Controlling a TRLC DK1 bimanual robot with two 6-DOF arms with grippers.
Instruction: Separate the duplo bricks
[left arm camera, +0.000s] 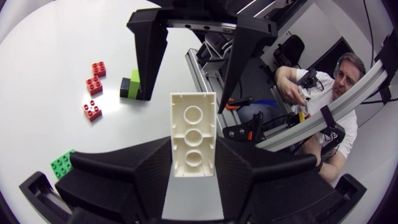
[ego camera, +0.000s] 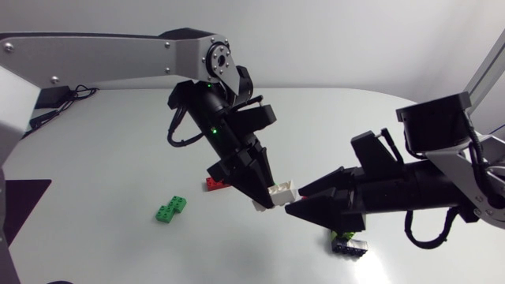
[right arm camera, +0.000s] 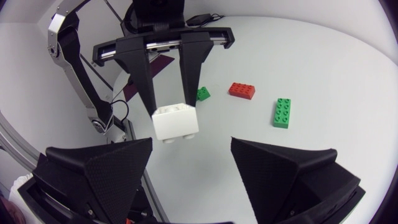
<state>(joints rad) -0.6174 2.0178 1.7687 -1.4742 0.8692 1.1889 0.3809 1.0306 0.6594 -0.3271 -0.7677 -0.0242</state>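
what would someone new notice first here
The white brick is held up off the table in the left gripper, mid-table. The right gripper points at it head-on, fingers open and not gripping it. Loose on the table lie a green brick to their left and a red brick partly hidden behind the left gripper.

No legible txt, labels, nos. or signs in any view.
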